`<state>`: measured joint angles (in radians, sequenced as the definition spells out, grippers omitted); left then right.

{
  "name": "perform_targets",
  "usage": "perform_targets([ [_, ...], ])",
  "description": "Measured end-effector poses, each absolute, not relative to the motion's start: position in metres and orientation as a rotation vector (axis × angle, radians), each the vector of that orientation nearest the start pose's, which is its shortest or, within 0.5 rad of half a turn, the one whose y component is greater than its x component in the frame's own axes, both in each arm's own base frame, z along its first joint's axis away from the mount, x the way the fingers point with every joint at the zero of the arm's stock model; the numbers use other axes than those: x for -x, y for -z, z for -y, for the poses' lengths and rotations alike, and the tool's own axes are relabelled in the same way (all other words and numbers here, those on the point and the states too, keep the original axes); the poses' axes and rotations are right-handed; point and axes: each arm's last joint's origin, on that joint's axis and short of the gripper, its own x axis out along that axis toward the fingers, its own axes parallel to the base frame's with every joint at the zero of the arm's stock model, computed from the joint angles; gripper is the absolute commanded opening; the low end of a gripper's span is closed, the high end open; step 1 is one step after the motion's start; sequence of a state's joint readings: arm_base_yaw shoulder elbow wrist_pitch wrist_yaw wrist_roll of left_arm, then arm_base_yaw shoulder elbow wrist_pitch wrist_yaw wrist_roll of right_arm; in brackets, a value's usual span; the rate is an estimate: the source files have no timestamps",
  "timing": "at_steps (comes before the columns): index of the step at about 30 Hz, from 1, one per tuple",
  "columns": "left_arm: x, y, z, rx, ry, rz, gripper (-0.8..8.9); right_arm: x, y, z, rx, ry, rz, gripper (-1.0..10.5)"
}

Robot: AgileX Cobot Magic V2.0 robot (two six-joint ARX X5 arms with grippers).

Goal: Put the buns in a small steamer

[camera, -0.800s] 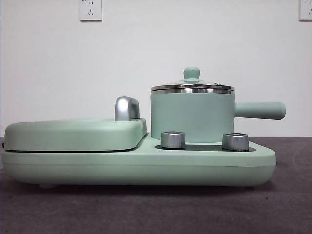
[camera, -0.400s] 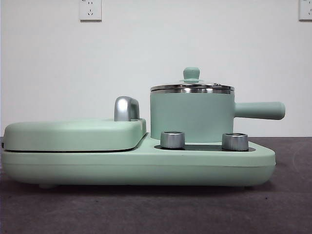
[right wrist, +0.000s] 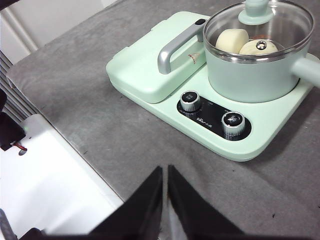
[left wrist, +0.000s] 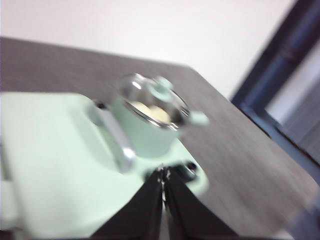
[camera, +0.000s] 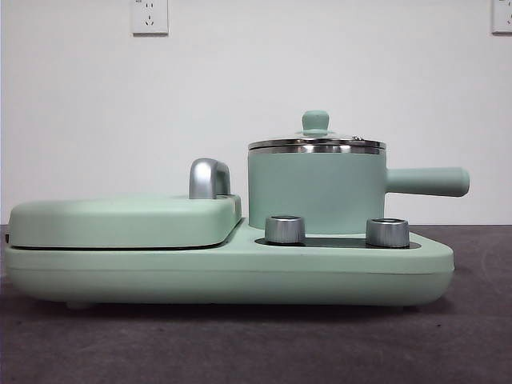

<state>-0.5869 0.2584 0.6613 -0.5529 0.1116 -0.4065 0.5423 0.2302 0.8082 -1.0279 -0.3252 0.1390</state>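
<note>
The small steamer (camera: pixel 316 188), a mint-green pot with a side handle and a glass lid with a green knob, stands on the right of the appliance base. It also shows in the right wrist view (right wrist: pixel 255 60). Through the lid I see both buns inside: the smooth plain bun (right wrist: pixel 231 40) and the second bun (right wrist: pixel 256 47) beside it. The blurred left wrist view shows the steamer (left wrist: pixel 150 117) with something cream inside. My left gripper (left wrist: pixel 163 176) is shut and empty above the appliance. My right gripper (right wrist: pixel 165 172) is shut and empty, well back from the appliance over the table.
The flat griddle lid (camera: pixel 120 220) with a chrome handle (camera: pixel 208 178) fills the base's left half. Two chrome knobs (camera: pixel 285 229) (camera: pixel 387 232) sit at the front below the steamer. A white surface (right wrist: pixel 50 185) lies past the grey table's edge.
</note>
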Motion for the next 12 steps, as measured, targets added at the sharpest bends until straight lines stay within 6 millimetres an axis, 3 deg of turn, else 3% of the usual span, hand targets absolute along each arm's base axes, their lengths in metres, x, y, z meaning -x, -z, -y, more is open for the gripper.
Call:
perform_targets([
  [3, -0.054, -0.291, 0.030, 0.306, 0.541, -0.208, 0.07, -0.013, -0.306, -0.019, -0.078, -0.818, -0.520, 0.1],
  [12, -0.075, -0.195, 0.010, 0.057, 0.137, -0.242, 0.07, -0.013, -0.306, -0.019, -0.078, -0.819, -0.519, 0.1],
])
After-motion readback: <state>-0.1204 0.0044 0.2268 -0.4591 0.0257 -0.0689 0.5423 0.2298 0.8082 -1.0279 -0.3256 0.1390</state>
